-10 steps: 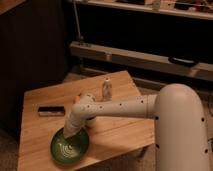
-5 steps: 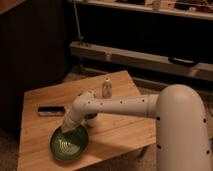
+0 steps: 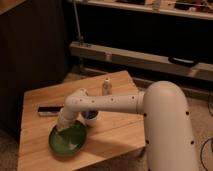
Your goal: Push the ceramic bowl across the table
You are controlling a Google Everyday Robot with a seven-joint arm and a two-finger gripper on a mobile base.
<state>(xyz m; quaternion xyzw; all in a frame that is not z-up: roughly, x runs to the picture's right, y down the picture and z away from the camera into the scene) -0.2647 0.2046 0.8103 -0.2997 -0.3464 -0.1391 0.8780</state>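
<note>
The ceramic bowl [image 3: 67,139], glossy dark green and shallow, lies near the front left of the light wooden table [image 3: 115,127]. My gripper [image 3: 63,125] reaches down from the white arm [image 3: 107,102] onto the bowl's far rim and hides that part of it. The gripper end is pale against the bowl.
A small white cup with blue inside [image 3: 90,116] stands just right of the bowl, behind the arm. A dark flat bar [image 3: 50,109] lies to the left. A small bottle [image 3: 106,86] stands near the table's far edge. Dark cabinets and a low shelf stand behind.
The bowl and my gripper have slid a little away from the table's front edge. The cup, bar and bottle have stayed put.
</note>
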